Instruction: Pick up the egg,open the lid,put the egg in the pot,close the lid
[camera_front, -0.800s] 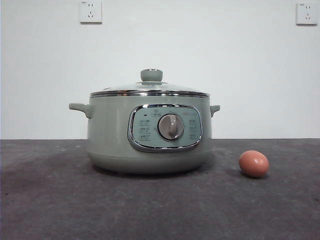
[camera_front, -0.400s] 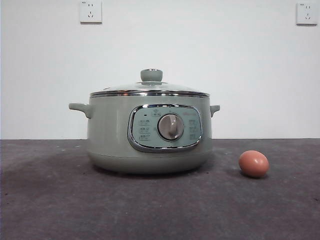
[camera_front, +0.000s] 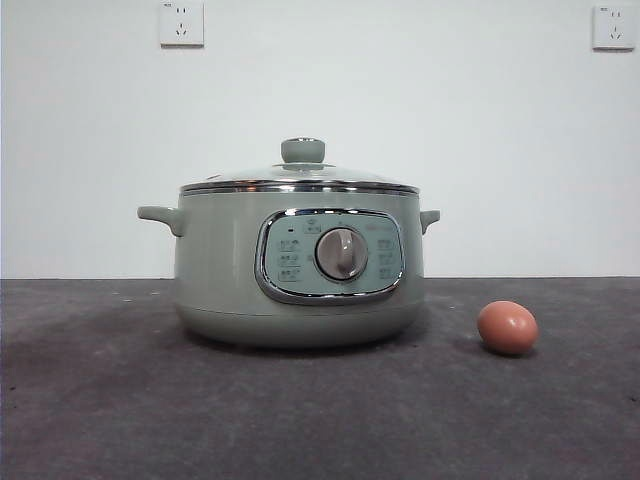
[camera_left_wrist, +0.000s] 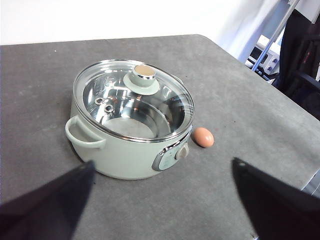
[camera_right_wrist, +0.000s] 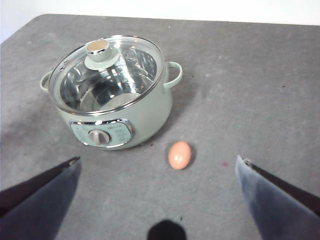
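Grey tabletop, white wall behind. Nothing done yet: egg lying near pot, lid on top. Left end effector and right end effector both spread wide, empty, apparently well above. All steps left.

Pot near table centre, lid seated on it. Egg on table, right of pot and slightly forward, apart from it. Wall sockets behind, high.
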